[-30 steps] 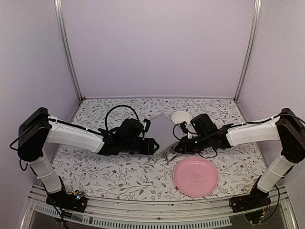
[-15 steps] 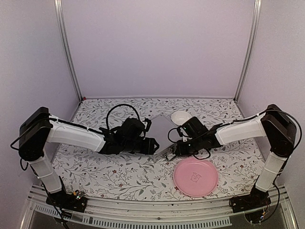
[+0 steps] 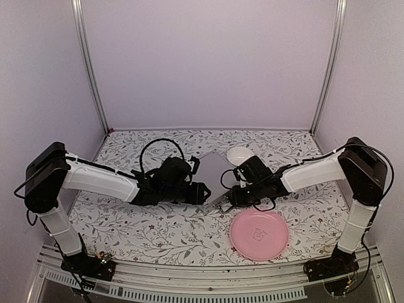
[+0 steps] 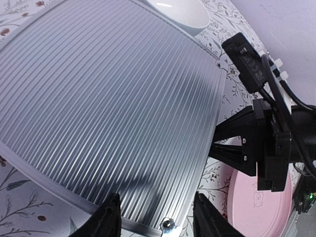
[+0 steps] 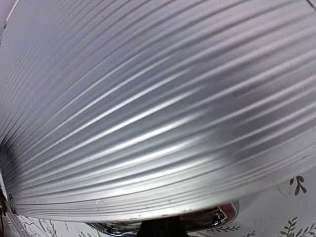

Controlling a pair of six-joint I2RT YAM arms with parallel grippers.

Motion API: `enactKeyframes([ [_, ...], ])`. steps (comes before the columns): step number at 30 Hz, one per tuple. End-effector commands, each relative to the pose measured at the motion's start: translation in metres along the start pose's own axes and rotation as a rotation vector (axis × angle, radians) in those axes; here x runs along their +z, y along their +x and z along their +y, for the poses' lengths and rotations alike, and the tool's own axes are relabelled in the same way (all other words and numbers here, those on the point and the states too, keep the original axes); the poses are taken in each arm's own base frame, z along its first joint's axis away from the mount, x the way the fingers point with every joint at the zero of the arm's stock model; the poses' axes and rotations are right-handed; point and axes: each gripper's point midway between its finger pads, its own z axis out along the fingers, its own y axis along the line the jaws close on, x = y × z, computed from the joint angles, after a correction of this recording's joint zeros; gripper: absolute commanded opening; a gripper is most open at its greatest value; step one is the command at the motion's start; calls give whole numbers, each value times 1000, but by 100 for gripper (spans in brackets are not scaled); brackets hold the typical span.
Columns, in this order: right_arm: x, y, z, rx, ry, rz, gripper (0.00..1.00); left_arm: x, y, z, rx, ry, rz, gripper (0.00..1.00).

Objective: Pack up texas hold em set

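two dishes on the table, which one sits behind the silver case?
The white bowl, just past the far corner of the case. The pink plate lies on the near side of it instead.

You are looking at a tabletop printed with leafy sprigs and small red flowers, boxed in by plain pale lilac walls at the back and both sides. Two aluminium uprights rise from its rear corners, and the light is soft and even.
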Motion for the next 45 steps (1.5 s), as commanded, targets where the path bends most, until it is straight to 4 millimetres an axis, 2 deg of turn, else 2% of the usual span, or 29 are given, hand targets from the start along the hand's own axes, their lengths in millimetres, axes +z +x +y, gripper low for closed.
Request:
enactKeyframes([
  [1,9,-3,0,11,10,-9,3,4,29,26,-5,-76,86,50],
  [8,13,1,-1,27,0,0,3,3,28,25,-6,-70,85,50],
  [19,22,7,9,113,-64,35,3,3,30,18,3,-46,88,50],
  [25,17,0,16,134,-83,17,3,1,29,17,5,-48,78,50],
  [28,9,-7,19,135,-91,-7,3,-2,26,18,4,-52,66,50],
  [32,-4,-16,18,131,-72,-46,3,-13,13,20,4,-75,15,50],
  [37,-29,-23,11,113,-23,-94,3,-43,-15,22,10,-107,-90,52],
  [40,-46,-27,5,104,6,-121,4,-62,-31,27,14,-131,-139,53],
  [43,-71,-36,7,75,0,-172,5,-80,-44,32,17,-144,-171,55],
  [45,-90,-47,15,39,-23,-222,12,-90,-53,31,23,-132,-194,60],
])
